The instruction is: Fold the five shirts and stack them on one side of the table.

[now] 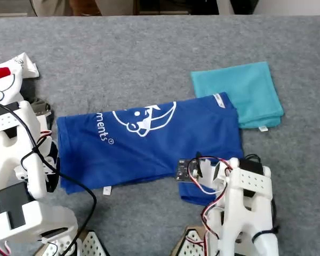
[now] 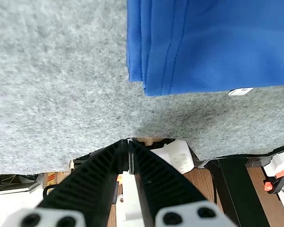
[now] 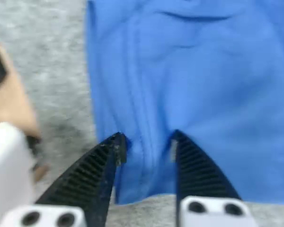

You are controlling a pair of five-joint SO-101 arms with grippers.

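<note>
A blue shirt [image 1: 149, 141] with a white print lies partly folded across the middle of the grey table [image 1: 149, 53]. A folded teal shirt [image 1: 245, 96] rests at the back right, touching the blue one's corner. My right gripper [image 3: 146, 144] is open, its fingers straddling a ridge of blue fabric [image 3: 203, 75] near the shirt's front right corner. My left gripper [image 2: 129, 151] is shut on nothing, a short way off the blue shirt's [image 2: 213, 42] front left edge. The left arm [image 1: 21, 160] stands at the table's left, the right arm [image 1: 240, 192] at the front.
A white garment with red and black print [image 1: 8, 80] is bunched at the far left edge. A small white label [image 2: 240, 91] sticks out from the blue shirt's hem. Bare grey felt runs along the back and the front left.
</note>
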